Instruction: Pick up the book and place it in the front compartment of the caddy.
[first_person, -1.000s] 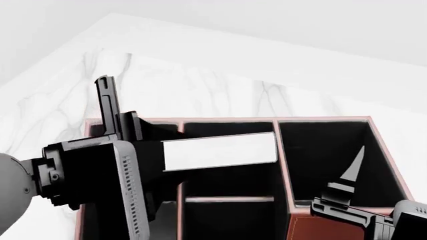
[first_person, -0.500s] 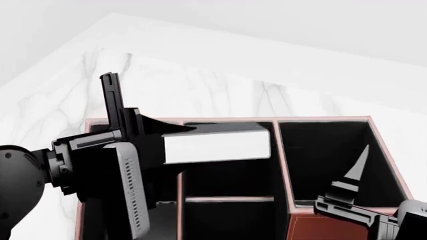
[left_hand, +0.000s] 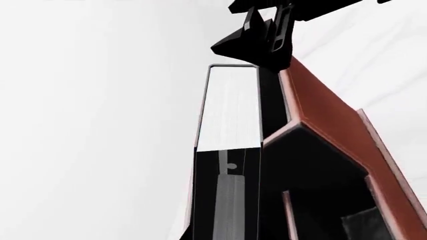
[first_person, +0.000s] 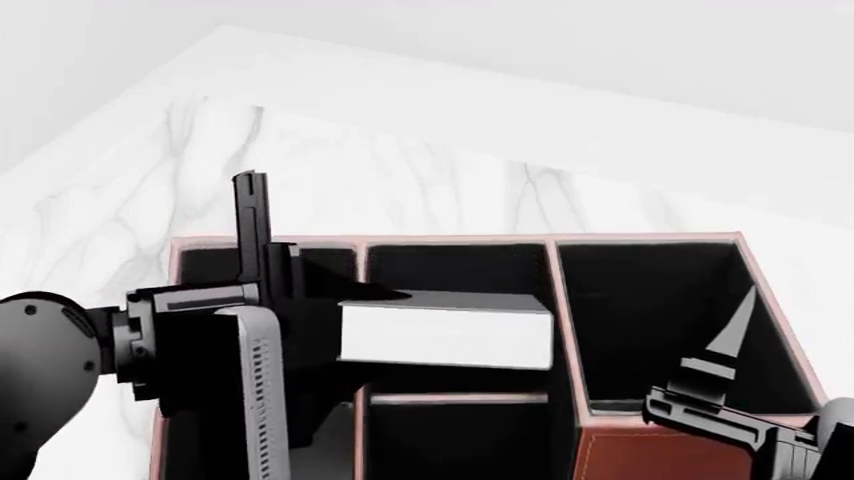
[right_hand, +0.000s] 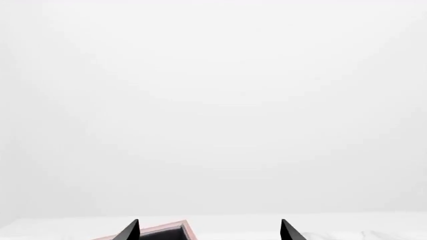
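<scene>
Over the caddy's middle column: placing step in hand, with the book carried by the left arm above the cells.

Left fingers: clamped on the book's spine end; one black finger (first_person: 250, 215) stands up above the caddy's far-left corner, and the other is hidden behind the wrist body.

Left gripper (first_person: 287, 300): reaches in from the caddy's left edge, its grey ribbed housing low at the near-left.

Book (first_person: 445, 334): on edge, level, white page strip facing the head camera, black cover on top; it spans the middle column, its free end just beside the divider to the right-hand cell. In the left wrist view the book (left_hand: 230, 107) runs away from the camera alongside the caddy's wall.

Front compartment (first_person: 454, 268): the black-lined cell behind and under the book, between the low cross divider (first_person: 458, 399) and the far long wall; whether the book's lower edge is already below the rim I cannot tell.

Caddy (first_person: 653, 455): reddish-brown, standing on the marble table (first_person: 400, 180), near its far edge.

Right gripper (right_hand: 209, 231): idle at the caddy's near-right corner, fingers apart, holding nothing; in the head view one pointed finger (first_person: 727, 345) shows over the right-hand cell.

Next move, by my judgement: lower the book straight into the cell, keeping its free end clear of the right divider, then spread the left fingers and lift out.
</scene>
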